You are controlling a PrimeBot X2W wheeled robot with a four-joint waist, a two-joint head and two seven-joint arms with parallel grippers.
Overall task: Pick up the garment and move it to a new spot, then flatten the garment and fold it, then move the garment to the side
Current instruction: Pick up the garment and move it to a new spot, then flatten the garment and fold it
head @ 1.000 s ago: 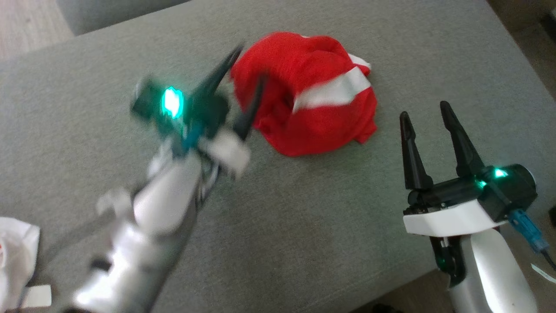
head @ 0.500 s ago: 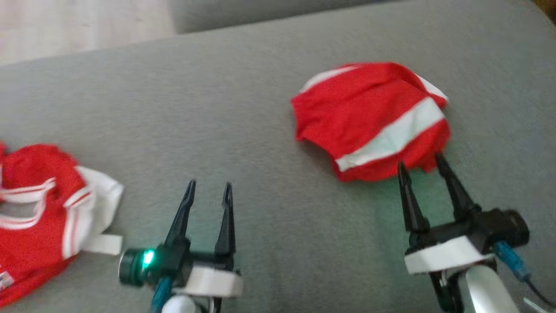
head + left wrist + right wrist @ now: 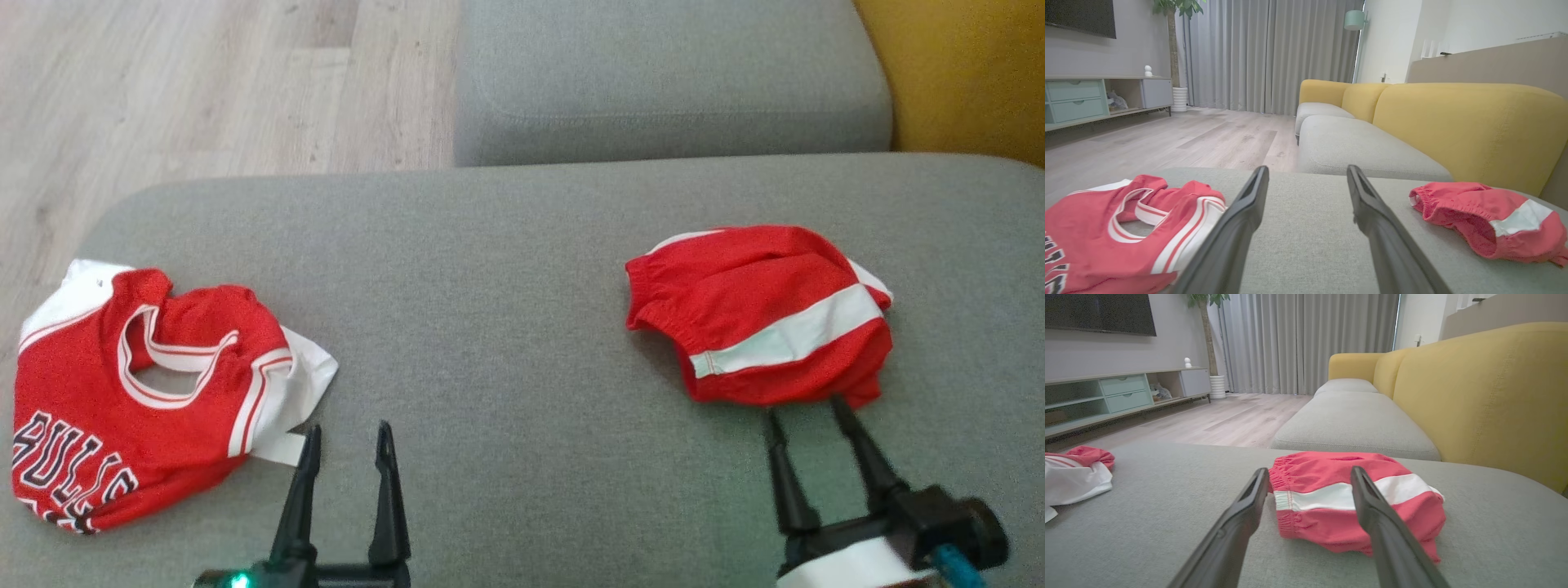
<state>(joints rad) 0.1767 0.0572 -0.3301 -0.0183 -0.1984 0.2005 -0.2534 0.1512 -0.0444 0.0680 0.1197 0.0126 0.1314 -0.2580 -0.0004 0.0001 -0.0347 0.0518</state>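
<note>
A bunched-up pair of red shorts (image 3: pixel 759 318) with a white stripe lies on the right of the grey cushion (image 3: pixel 522 286). A crumpled red and white jersey (image 3: pixel 122 408) with black lettering lies at the left. My right gripper (image 3: pixel 804 410) stands open, its fingertips just short of the shorts' near edge. My left gripper (image 3: pixel 348 429) is open and empty, just right of the jersey's white hem. The left wrist view has the left gripper (image 3: pixel 1307 169) between the jersey (image 3: pixel 1098 241) and the shorts (image 3: pixel 1478 220). The right gripper (image 3: pixel 1309 470) points at the shorts (image 3: pixel 1314 473).
A second grey seat cushion (image 3: pixel 669 82) lies beyond the first, with a yellow backrest (image 3: pixel 963 73) along the right. Wooden floor (image 3: pixel 204 82) runs off past the cushion's left and far edges. Bare grey fabric spans the stretch between the two garments.
The left arm has drawn back from the shorts to the lower left, jaws open and empty. The head camera has swung, bringing the jersey and floor into view. The shorts lie still.
</note>
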